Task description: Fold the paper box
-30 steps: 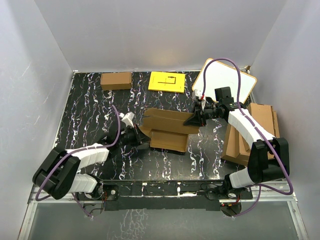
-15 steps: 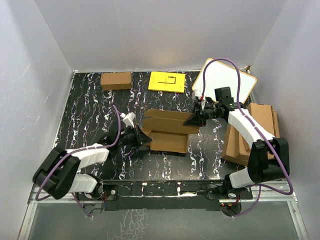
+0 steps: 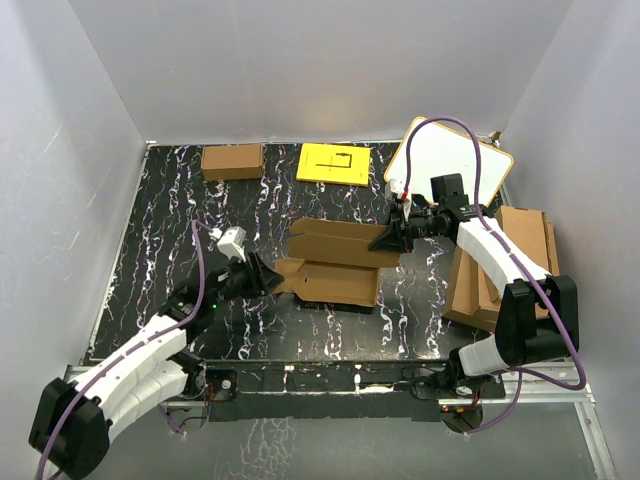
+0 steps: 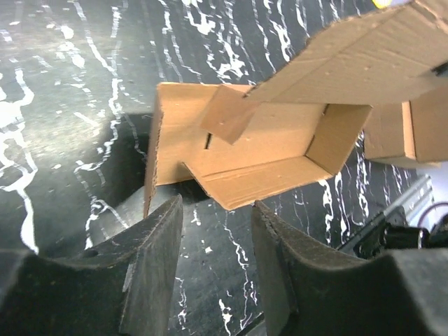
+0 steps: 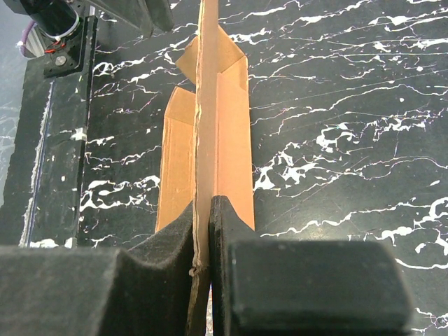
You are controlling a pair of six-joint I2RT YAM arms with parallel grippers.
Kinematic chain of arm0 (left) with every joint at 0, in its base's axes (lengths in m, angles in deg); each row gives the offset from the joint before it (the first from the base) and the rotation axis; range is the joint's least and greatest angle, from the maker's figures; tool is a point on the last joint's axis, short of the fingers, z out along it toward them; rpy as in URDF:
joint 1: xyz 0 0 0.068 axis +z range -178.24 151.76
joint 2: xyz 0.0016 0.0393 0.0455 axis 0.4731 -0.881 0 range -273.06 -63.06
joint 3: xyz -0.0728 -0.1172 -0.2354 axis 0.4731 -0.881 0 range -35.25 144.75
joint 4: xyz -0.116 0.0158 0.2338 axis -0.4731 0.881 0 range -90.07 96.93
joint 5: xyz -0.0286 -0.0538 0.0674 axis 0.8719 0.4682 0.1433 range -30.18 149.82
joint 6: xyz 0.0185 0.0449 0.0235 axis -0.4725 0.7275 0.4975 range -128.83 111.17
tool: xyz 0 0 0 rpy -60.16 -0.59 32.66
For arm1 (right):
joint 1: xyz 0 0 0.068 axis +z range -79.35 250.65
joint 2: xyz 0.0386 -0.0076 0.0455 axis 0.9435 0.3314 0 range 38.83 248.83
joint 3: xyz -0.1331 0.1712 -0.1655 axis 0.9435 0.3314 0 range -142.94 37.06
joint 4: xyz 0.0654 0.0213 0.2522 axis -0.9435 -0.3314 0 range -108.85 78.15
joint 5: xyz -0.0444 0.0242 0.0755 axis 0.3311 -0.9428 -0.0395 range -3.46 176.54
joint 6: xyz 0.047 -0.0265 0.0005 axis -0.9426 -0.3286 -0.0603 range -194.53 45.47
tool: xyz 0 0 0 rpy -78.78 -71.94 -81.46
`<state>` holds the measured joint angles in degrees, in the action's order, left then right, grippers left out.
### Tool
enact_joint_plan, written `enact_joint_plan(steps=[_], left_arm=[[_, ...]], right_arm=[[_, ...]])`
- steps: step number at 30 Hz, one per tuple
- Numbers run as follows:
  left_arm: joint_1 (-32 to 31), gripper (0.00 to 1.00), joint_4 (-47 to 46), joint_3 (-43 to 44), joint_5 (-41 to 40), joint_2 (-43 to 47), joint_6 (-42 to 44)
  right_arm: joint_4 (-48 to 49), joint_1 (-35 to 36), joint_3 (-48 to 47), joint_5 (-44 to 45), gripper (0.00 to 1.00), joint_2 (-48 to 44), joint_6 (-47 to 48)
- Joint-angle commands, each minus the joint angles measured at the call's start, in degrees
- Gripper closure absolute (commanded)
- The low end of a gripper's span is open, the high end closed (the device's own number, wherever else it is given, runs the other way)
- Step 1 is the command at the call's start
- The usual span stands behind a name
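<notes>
The paper box (image 3: 335, 262) is a brown carton lying half-formed in the middle of the black marbled table, its lid flap raised at the back. My right gripper (image 3: 388, 238) is shut on the right edge of that raised flap; in the right wrist view the flap (image 5: 208, 126) runs edge-on between the pads. My left gripper (image 3: 262, 275) is open and empty, just left of the box's small left flap (image 3: 287, 270). The left wrist view shows the box's open inside (image 4: 266, 150) ahead of the spread fingers (image 4: 150, 266).
A smaller brown carton (image 3: 232, 161) and a yellow sheet (image 3: 333, 163) lie at the back. A white board (image 3: 450, 163) leans at the back right. A pile of larger cardboard sheets (image 3: 500, 270) lies at the right edge.
My left gripper let go of the box's left side and drew back to the left, away from it. The left arm swung up and outward. The right gripper held still.
</notes>
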<state>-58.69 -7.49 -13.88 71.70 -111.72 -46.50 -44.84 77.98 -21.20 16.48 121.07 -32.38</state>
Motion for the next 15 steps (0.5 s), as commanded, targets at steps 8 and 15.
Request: enact_joint_plan(steps=[8,15], left_arm=[[0.67,0.42,2.28,-0.33,-5.58,-2.01,1.59],[0.85,0.42,-1.92,2.56,-6.98,-10.01,3.77]], right_arm=[[-0.31,-0.3,0.34,-3.4,0.92,-0.42,3.36],[-0.6,-0.3,0.25,-3.59,0.92,-0.18,3.71]])
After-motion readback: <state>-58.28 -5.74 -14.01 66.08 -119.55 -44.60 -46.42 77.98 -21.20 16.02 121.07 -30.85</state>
